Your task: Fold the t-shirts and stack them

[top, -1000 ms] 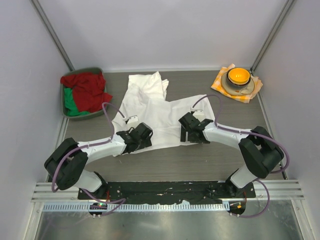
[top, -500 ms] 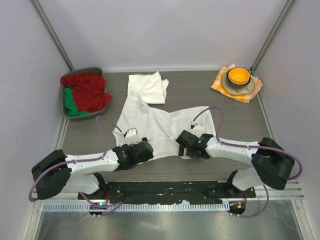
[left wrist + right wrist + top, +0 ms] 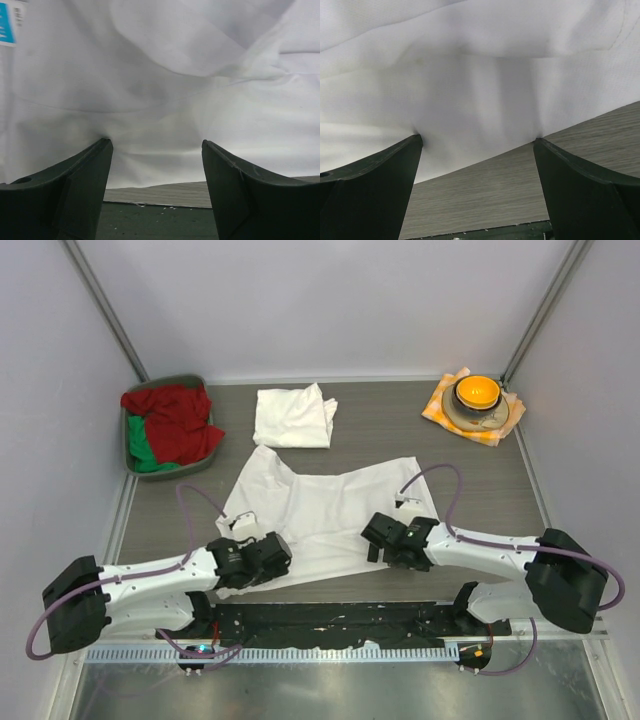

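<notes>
I'm resting the left gripper and right gripper on the lower hem of the spread plain white cotton t-shirt at mid-frame, fingers apart and clamping nothing. Another folded white t-shirt is lying above it.

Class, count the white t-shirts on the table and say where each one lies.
2. A folded t-shirt lies at the far middle of the table. A spread-out t-shirt lies nearer, mid-table. Another could be hidden inside the folded one.
</notes>
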Motion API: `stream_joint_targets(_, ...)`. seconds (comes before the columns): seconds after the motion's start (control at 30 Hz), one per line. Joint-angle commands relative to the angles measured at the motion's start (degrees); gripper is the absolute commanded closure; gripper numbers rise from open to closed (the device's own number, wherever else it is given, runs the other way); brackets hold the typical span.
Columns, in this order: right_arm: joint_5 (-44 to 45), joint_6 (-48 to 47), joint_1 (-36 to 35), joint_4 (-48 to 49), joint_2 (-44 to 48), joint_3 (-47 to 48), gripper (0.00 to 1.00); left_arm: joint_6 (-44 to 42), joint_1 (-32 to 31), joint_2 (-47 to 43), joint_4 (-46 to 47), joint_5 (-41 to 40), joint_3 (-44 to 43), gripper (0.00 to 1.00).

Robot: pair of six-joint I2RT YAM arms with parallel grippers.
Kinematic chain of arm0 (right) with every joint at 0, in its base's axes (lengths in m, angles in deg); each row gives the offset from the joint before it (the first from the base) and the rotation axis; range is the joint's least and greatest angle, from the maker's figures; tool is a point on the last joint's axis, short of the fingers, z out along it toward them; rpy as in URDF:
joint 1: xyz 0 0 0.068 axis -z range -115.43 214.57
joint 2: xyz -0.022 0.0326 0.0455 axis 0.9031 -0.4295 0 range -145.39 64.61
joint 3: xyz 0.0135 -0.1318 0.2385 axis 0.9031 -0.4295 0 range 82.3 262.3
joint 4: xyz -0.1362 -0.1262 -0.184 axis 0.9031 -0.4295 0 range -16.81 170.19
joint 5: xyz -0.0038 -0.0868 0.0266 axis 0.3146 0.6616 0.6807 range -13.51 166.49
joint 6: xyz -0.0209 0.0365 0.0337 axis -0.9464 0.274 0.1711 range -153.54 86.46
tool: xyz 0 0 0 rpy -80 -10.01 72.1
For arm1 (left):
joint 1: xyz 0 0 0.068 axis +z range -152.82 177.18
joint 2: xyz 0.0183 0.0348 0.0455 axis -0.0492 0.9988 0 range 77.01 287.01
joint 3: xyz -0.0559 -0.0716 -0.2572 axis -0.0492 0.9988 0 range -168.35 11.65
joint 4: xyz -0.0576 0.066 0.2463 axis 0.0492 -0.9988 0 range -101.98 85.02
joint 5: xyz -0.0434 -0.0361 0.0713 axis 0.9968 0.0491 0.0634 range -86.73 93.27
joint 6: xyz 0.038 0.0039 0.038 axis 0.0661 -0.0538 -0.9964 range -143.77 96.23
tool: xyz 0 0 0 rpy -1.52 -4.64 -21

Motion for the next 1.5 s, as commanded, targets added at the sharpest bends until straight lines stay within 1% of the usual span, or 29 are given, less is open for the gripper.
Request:
stream_joint_targets(0.0, 1.0, 0.8, -1.3, -9.3, 2.4, -2.1, 0.00, 1.0, -0.3, -2.7, -10.8, -0.3, 0.6, 0.22)
stream_joint_targets(0.07, 2.4, 1.3, -2.9, -11.3, 4.0, 0.9, 0.00, -0.8, -0.3, -3.1, -11.1, -1.2, -1.1, 0.22)
stream_joint_targets(0.1, 3.2, 1.6, -3.6, -13.8, 4.8, 2.3, 0.00, -1.5, -0.3, -3.2, -11.4, -1.4, -2.1, 0.20)
stream_joint_targets(0.13, 4.0, 1.8, -4.2, -15.2, 5.8, 3.8, 0.00, -2.7, -0.3, -3.0, -12.3, -1.8, -4.3, 0.20)
stream_joint_targets(0.17, 6.4, 1.9, -4.8, -16.6, 7.6, 7.3, 0.00, -3.4, -0.2, -2.9, -12.7, -3.2, -5.4, 0.19)
stream_joint_targets(0.23, 9.2, 0.9, -5.0, -19.7, 9.4, 10.9, 0.00, -4.8, -0.3, -2.5, -15.1, -5.1, -9.7, 0.18)
stream_joint_targets(0.27, 12.7, 0.3, -5.0, -20.5, 10.0, 14.3, 0.00, -5.5, -0.2, -2.3, -15.3, -6.3, -11.0, 0.17)
stream_joint_targets(0.37, 17.7, -1.3, -4.6, -22.0, 12.0, 18.0, 0.00, -7.7, -0.3, -1.2, -16.6, -7.5, -16.2, 0.17)
stream_joint_targets(0.4, 20.0, -1.9, -4.3, -21.6, 12.1, 18.3, 0.00, -8.1, -0.3, -0.7, -17.0, -7.7, -18.2, 0.17)
stream_joint_targets(0.5, 23.7, -3.5, -2.4, -20.1, 10.6, 17.8, 0.00, -8.8, -0.3, -0.9, -17.0, -8.3, -19.6, 0.16)
stream_joint_targets(0.57, 23.8, -4.8, 1.3, -18.5, 9.8, 16.2, 0.01, -8.8, -0.3, -1.4, -17.0, -8.7, -19.9, 0.16)
stream_joint_targets(0.63, 18.9, -8.5, 6.3, -14.7, 10.0, 14.3, 0.03, -8.7, -0.2, -2.2, -17.7, -9.2, -20.2, 0.16)
stream_joint_targets(0.67, 16.8, -10.5, 11.6, -12.5, 10.6, 11.7, 0.04, -8.7, -0.2, -2.6, -17.8, -9.3, -20.2, 0.16)
stream_joint_targets(0.7, 14.5, -11.7, 14.1, -9.2, 11.2, 10.4, 0.04, -8.5, -0.2, -2.8, -18.1, -9.5, -20.2, 0.16)
stream_joint_targets(0.73, 10.4, -13.8, 16.3, -8.0, 11.8, 8.5, 0.04, -8.4, 0.0, -3.5, -18.3, -9.7, -20.1, 0.16)
stream_joint_targets(0.77, 8.5, -14.4, 20.2, -6.9, 12.1, 7.6, 0.04, -8.4, 0.1, -3.9, -18.2, -9.7, -19.8, 0.16)
stream_joint_targets(0.87, 2.4, -15.6, 24.3, -4.0, 12.4, 5.4, 0.04, -8.1, 0.6, -5.1, -17.8, -9.3, -18.6, 0.16)
stream_joint_targets(0.97, -1.4, -14.7, 24.9, -3.1, 12.8, 4.2, 0.05, -8.0, 1.3, -5.8, -17.6, -9.1, -17.6, 0.16)
stream_joint_targets(1.1, -3.2, -14.2, 24.9, -2.5, 13.3, 3.2, 0.06, -8.5, 2.2, -5.8, -16.4, -8.6, -16.7, 0.16)
stream_joint_targets(1.2, -3.8, -13.5, 25.0, -2.4, 13.5, 2.1, 0.16, -9.1, 2.4, -5.4, -15.7, -8.2, -16.5, 0.16)
stream_joint_targets(1.23, -4.0, -13.5, 25.0, -2.4, 13.5, 1.5, 0.23, -9.2, 2.5, -5.3, -15.6, -8.1, -16.5, 0.16)
stream_joint_targets(1.33, -4.0, -13.2, 25.0, -2.4, 13.6, 0.6, 0.34, -9.7, 2.8, -5.0, -15.0, -7.7, -16.4, 0.16)
stream_joint_targets(1.4, -3.6, -12.9, 25.0, -2.5, 13.8, 0.1, 0.38, -10.0, 3.1, -5.0, -14.8, -7.6, -16.4, 0.16)
stream_joint_targets(1.43, -3.5, -12.9, 25.1, -2.5, 13.7, -0.1, 0.43, -10.0, 3.1, -4.9, -14.8, -7.5, -16.4, 0.17)
stream_joint_targets(1.47, -3.4, -12.9, 25.1, -2.4, 13.7, -0.2, 0.44, -10.3, 3.1, -4.9, -14.6, -7.5, -16.4, 0.17)
